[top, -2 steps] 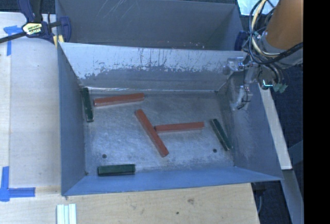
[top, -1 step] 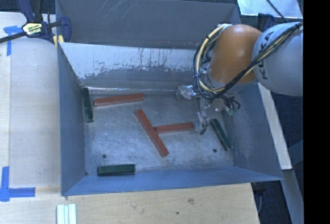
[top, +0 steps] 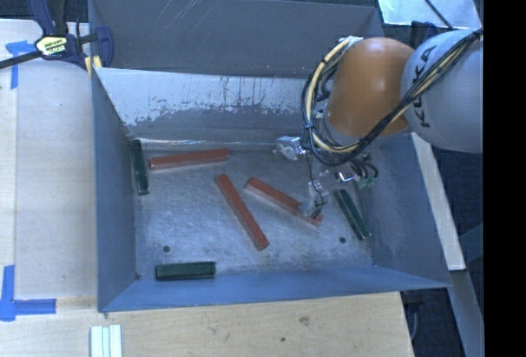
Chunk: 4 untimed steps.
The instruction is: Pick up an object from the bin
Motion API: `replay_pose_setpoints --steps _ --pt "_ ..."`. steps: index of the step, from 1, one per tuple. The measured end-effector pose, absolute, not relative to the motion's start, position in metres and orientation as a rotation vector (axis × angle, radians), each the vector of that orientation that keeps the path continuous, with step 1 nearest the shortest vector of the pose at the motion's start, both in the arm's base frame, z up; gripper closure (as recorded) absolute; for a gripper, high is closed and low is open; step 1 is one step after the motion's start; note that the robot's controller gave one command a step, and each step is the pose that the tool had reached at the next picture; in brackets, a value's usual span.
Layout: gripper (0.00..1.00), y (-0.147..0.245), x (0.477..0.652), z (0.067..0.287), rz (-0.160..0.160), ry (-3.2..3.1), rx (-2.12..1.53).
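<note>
Found the hand (top: 316, 206) low in the right half of the grey metal bin (top: 246, 43), at the right end of a reddish-brown flat bar (top: 275, 196) lying aslant on the bin floor. Could not tell whether wide or narrow, and could not confirm anything held.

Noted a dark green narrow bar (top: 353, 215) just beside the hand on its right. Noted also a second reddish-brown flat bar (top: 242, 211) near the first bar's left end; touching or apart, not determined.

Judged the step in hand to be settling onto the nearer reddish-brown bar. Recommended taking it across its narrow width, further in from the tip, to guard against pivoting or slipping out. Advised keeping clear of the green bar and the sloping right wall while closing. Advised lifting straight up, to avoid dragging the neighbouring bar.
</note>
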<state>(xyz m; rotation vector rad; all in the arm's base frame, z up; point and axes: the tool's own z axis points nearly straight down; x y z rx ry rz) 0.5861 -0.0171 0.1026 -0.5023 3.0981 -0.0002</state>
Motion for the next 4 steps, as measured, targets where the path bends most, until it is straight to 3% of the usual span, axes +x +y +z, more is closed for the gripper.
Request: replay_pose_setpoints --steps 1,2,3,4 --pt "0.0 -0.027 0.58 0.1 0.001 3.117 -0.422" --pt "0.0 -0.035 0.574 0.07 0.001 3.138 -0.221" --pt "0.0 -0.036 0.575 0.071 0.0 3.136 -0.223" --pt "1.0 -0.036 0.577 0.074 -0.001 3.128 -0.223"
